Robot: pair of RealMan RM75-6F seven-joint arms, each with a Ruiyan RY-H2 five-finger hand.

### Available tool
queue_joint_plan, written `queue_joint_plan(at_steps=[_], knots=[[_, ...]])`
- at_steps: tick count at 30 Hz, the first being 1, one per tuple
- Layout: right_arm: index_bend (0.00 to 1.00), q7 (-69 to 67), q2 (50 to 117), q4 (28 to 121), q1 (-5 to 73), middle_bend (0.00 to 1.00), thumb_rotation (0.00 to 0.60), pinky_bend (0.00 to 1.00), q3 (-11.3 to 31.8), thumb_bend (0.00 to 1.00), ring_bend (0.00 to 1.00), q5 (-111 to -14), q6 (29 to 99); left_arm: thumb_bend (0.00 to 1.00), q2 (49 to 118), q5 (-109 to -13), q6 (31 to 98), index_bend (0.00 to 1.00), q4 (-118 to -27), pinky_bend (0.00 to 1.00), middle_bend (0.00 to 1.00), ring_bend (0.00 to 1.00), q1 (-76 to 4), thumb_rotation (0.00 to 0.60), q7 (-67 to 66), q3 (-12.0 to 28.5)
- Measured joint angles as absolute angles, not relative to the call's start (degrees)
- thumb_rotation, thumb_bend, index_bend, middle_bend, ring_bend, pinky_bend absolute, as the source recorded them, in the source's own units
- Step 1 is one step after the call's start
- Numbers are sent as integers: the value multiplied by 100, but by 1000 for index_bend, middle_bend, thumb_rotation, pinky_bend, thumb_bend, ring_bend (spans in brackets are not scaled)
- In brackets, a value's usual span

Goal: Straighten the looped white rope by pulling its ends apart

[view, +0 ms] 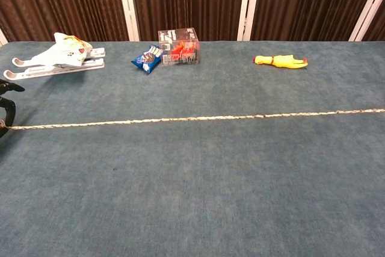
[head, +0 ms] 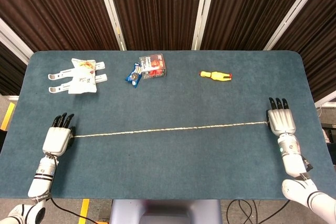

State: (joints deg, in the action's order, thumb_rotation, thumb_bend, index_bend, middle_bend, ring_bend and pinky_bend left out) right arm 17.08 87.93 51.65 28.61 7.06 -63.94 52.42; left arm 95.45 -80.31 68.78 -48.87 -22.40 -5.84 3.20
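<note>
Lying taut, white rope [head: 168, 129] spans left hand [head: 59, 138] to right hand [head: 281, 121], apparently gripped, near table [head: 173, 174] edges.

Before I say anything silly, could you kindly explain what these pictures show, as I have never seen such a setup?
You see a two-armed robot with human-like hands at a blue table. One picture looks down from its head, the other looks across from its chest. The left hand and the right hand each hold one end of a white rope, which runs nearly straight between them. Along the far side lie a white bag on a white rack, a blue snack packet, a clear box with red contents and a yellow rubber chicken.
</note>
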Motion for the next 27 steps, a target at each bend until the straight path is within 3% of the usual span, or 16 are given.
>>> queue_joint_plan(at_steps=[4, 6, 10, 12, 20, 27], knots=[[650, 1607, 8900, 4993, 2852, 152, 600, 0, 676, 612, 0, -6449, 5139, 470, 9600, -8078, 6812, 541, -4786, 127, 96, 0, -2252, 600, -583, 279], [515, 1593, 8942, 4929, 2847, 141, 600, 0, 668, 612, 0, -6463, 5091, 469, 9617, -8078, 6787, 446, -4772, 127, 88, 0, -2252, 600, -572, 277], [107, 1653, 8936, 4952, 2841, 25, 600, 0, 669, 612, 0, -6413, 4943, 467, 9610, -8042, 6655, 72, -4780, 131, 39, 0, -2258, 600, -601, 276], [12, 1737, 8905, 5017, 2832, 1, 600, 0, 672, 612, 0, -6387, 4930, 466, 9578, -8015, 6579, 2, -4818, 131, 15, 0, -2261, 600, -638, 275], [0, 1918, 8668, 5470, 2742, 0, 600, 0, 714, 507, 0, -6318, 5072, 444, 9169, -7912, 6427, 0, -5383, 133, 0, 0, -2228, 600, -646, 295], [0, 1792, 8139, 6348, 2502, 0, 600, 0, 685, 361, 0, -6545, 5582, 432, 8388, -7949, 6797, 0, -6369, 130, 0, 0, -2021, 600, -205, 346]])
